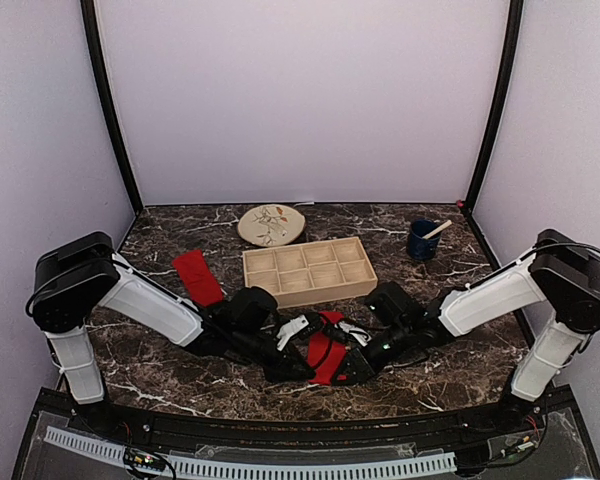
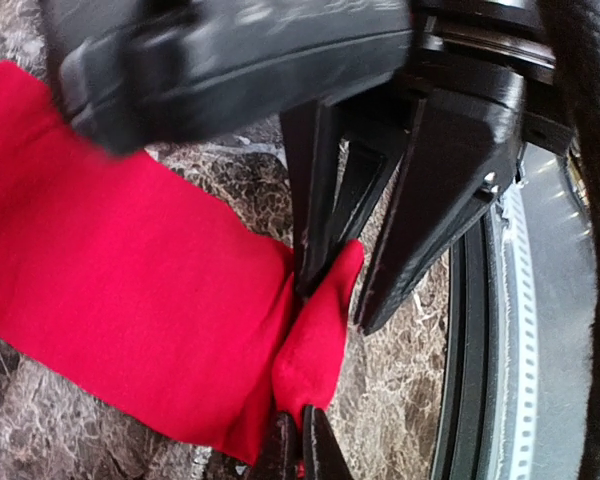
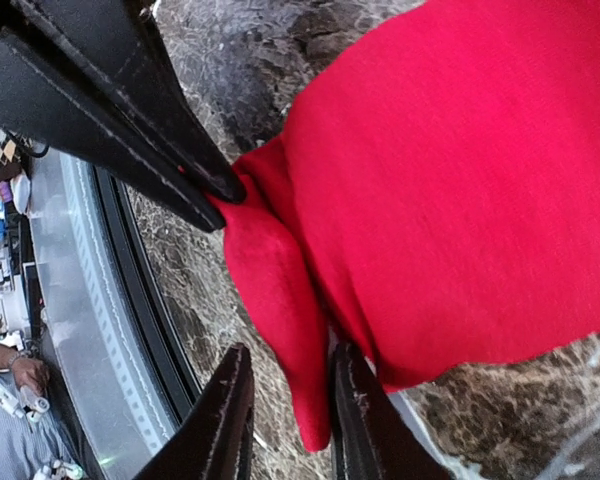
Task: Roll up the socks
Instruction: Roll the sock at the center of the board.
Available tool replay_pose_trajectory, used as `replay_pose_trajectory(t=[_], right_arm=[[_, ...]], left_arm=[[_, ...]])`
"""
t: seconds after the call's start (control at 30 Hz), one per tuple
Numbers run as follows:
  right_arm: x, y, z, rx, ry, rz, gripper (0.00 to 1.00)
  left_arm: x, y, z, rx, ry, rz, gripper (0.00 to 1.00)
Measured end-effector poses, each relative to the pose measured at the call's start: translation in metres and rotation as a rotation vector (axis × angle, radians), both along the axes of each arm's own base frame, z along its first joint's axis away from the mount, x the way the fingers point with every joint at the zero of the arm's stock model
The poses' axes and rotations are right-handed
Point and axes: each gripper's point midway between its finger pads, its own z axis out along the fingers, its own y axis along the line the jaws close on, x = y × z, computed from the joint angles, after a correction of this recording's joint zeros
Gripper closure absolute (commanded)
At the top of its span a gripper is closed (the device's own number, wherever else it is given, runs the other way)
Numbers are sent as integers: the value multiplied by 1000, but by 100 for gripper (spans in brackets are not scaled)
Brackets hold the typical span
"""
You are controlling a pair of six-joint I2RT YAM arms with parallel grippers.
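Here L pincer (image 2: 298, 446) nips sock (image 2: 130, 300) tip nr table (image 2: 408, 392) edge.

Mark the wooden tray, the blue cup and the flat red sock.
wooden tray (image 1: 315, 288), top view, front rim.
blue cup (image 1: 418, 246), top view, side wall.
flat red sock (image 1: 198, 277), top view, its middle.

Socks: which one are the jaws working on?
The bunched sock at the front centre, with both arms' jaws at its end. The other sock lies flat and untouched, left of the wooden tray.
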Motion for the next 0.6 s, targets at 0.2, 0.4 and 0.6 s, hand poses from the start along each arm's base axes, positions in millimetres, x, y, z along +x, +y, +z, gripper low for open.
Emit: replay_pose_trajectory(t=[0.2, 0.4, 0.6], right_arm=[[4, -8, 0, 0, -48, -49, 72], [11, -25, 1, -23, -122, -125, 71], [21, -37, 7, -38, -215, -189, 71]], left_arm=[[5, -1, 1, -2, 80, 11, 100], [7, 1, -4, 13, 161, 19, 100], [7, -1, -7, 14, 229, 15, 100]])
